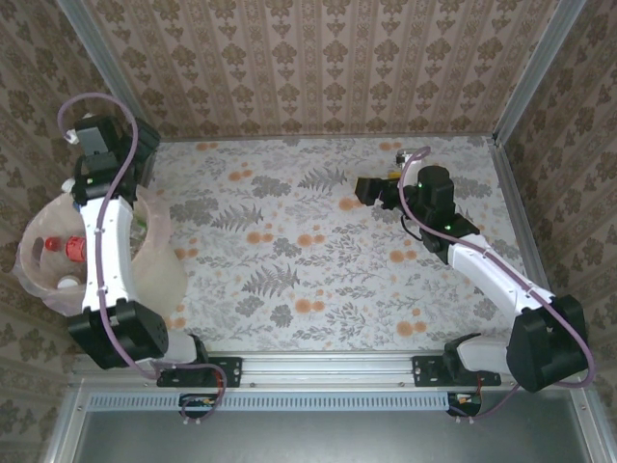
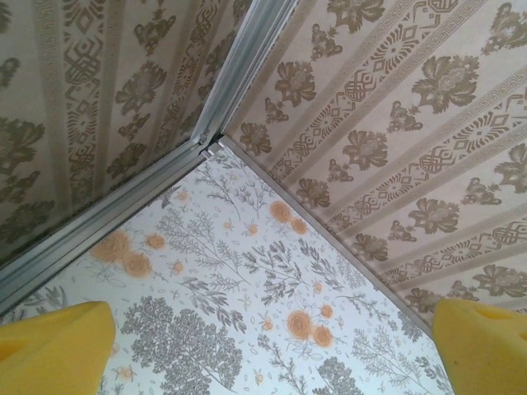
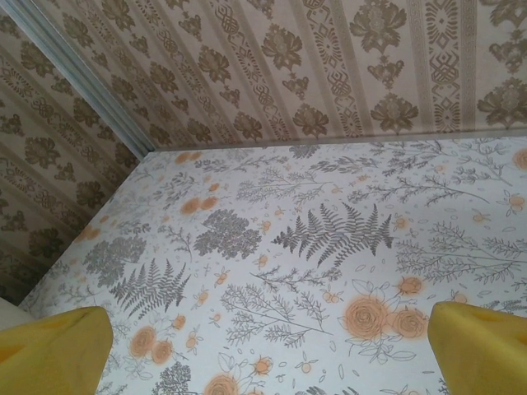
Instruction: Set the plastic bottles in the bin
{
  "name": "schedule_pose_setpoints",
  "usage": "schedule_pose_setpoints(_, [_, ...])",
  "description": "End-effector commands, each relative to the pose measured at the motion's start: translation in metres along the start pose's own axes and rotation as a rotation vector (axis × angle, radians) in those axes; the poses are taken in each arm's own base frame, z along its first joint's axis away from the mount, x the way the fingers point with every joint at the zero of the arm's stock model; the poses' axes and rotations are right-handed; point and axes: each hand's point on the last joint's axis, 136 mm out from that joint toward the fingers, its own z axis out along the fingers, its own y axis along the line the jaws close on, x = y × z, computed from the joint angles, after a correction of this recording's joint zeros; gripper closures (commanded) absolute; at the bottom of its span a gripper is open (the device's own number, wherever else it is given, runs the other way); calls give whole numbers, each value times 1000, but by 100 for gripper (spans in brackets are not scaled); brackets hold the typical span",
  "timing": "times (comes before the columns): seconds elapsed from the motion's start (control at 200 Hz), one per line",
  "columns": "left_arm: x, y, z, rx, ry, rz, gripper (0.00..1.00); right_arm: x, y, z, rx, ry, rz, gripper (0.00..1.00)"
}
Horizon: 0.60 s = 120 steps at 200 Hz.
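The bin (image 1: 162,275), a pale round tub lined with clear plastic, stands at the table's left edge. Inside it lie plastic bottles (image 1: 75,251), one with a red label and red cap, partly hidden by my left arm, which crosses over the tub. My left gripper (image 1: 143,145) is past the bin near the back-left corner. Its yellow pads (image 2: 58,350) stand far apart, so the left gripper (image 2: 268,350) is open with only the flowered cloth between them. My right gripper (image 1: 366,188) hovers over the back right of the table, and this right gripper (image 3: 263,350) is open and holds nothing.
The flowered tablecloth (image 1: 289,251) is bare across the middle. Patterned walls (image 1: 318,68) close the back and both sides, with metal corner posts (image 2: 239,74). The arm bases sit on the rail (image 1: 328,371) at the near edge.
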Motion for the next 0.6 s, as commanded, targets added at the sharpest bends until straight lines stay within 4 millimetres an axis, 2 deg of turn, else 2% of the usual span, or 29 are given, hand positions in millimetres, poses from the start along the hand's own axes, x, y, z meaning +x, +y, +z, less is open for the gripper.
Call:
schedule_pose_setpoints(0.0, [-30,-1,-17,-10,-89,-38,0,-15,7,-8,-4,-35,-20,0])
schedule_pose_setpoints(0.075, [-27,25,-20,-86,-114,-89,0,-14,7,-9,-2,-35,-23,0])
schedule_pose_setpoints(0.175, [-26,54,-39,-155,-169,-147,0,-12,6,-9,0,-30,-29,0])
schedule_pose_setpoints(0.23, [-25,63,-48,-167,-188,-171,0,-12,6,-9,-1,-28,-34,0])
schedule_pose_setpoints(0.285, [-29,61,-57,-142,-209,-169,0,-13,7,-8,-1,-30,-37,0])
schedule_pose_setpoints(0.34, [-34,46,-66,-77,-220,-140,0,-14,7,-9,-1,-34,-37,0])
schedule_pose_setpoints(0.48, [-43,-7,-99,90,-247,15,0,-20,3,-14,28,-74,-25,0])
schedule_pose_setpoints(0.595, [-31,-68,-130,275,-271,181,0,-21,-12,-25,113,-108,-19,0])
